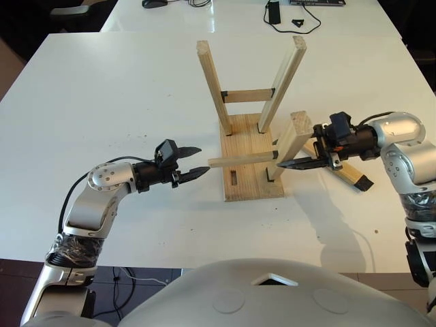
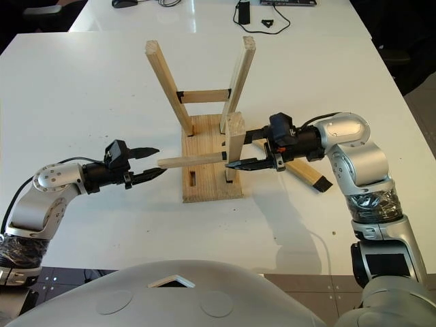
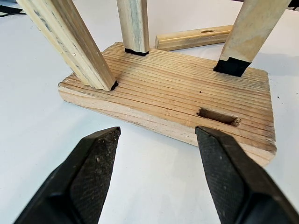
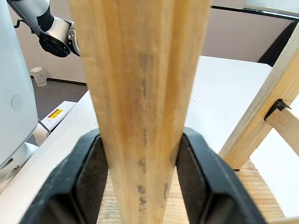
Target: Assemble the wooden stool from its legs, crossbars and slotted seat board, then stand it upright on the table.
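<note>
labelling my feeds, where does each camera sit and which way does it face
Left eye view: on the head, looking forward and down at the table and seat board; left hand open, right hand gripping a leg.
Right eye view: its stereo twin, same scene, same hands.
Left wrist view: on the left wrist, facing the seat board past its own fingers.
Right wrist view: on the right wrist, facing that leg between its fingers, left arm beyond.
Shared: both wrist views show the seat board.
</note>
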